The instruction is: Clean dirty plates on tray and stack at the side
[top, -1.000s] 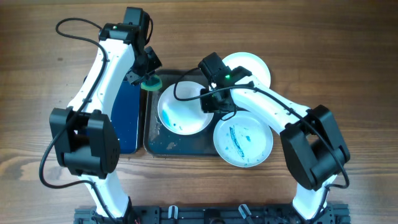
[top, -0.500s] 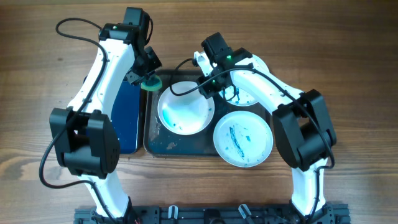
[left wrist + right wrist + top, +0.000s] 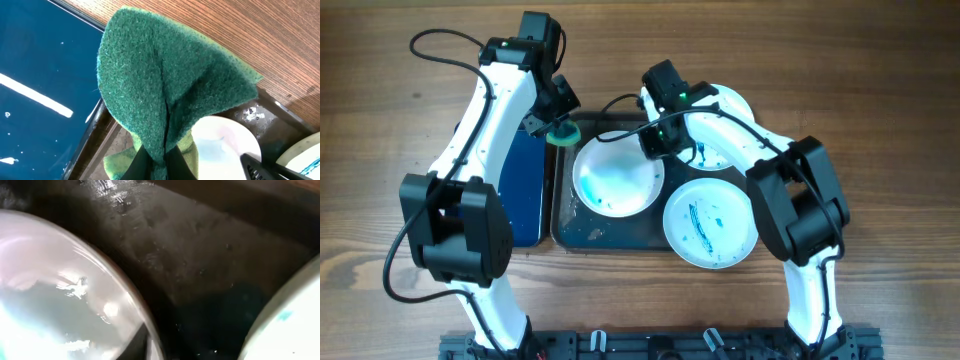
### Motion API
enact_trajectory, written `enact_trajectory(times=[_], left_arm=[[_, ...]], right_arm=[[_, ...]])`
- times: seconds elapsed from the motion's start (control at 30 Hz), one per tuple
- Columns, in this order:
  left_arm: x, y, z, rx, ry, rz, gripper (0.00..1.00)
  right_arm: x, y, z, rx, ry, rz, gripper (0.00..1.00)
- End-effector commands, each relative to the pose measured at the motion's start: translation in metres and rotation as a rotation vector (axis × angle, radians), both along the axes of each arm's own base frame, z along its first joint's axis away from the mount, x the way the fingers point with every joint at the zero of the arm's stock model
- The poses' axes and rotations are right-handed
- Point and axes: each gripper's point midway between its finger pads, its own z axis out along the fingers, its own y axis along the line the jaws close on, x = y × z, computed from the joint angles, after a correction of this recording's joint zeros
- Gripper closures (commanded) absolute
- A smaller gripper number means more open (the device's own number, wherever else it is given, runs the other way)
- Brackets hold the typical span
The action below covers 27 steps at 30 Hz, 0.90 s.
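My left gripper (image 3: 558, 127) is shut on a green sponge (image 3: 563, 132) and holds it over the far left corner of the dark tray (image 3: 582, 232). The sponge (image 3: 170, 90) fills the left wrist view, pinched between the fingers (image 3: 160, 167). A white plate smeared blue (image 3: 615, 180) lies in the tray. My right gripper (image 3: 656, 142) sits at this plate's far right rim. In the right wrist view one finger (image 3: 150, 347) lies against the rim of the plate (image 3: 60, 290). A second dirty plate (image 3: 712, 225) lies at the tray's right. A third plate (image 3: 730, 110) lies behind it.
A blue board (image 3: 525, 185) lies left of the tray, also in the left wrist view (image 3: 40, 65). The wet tray floor (image 3: 200, 255) shows between the plates. The rest is wooden table (image 3: 880, 120), with the arm bases at the front edge.
My right gripper has moved from between the plates back to the far right rim of the plate in the tray. The left arm and sponge have not moved.
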Motion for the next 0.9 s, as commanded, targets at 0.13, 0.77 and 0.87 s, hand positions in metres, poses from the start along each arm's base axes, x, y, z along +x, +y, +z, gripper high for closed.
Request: enact_trajectory(times=[0.13, 0.77, 0.87], left_arm=[[0.0, -0.007, 0.011, -0.012, -0.021, -0.031, 0.96], [-0.055, -0.033, -0.108, 0.122, 0.051, -0.373, 0.96], [-0.039, -0.018, -0.109, 0.236, -0.003, -0.536, 0.96]], right_arm=[[-0.015, -0.009, -0.013, -0.058, 0.152, -0.392, 0.96], [-0.012, -0.003, -0.015, -0.04, 0.124, -0.363, 0.96], [-0.012, -0.003, -0.015, -0.037, 0.124, -0.359, 0.96]])
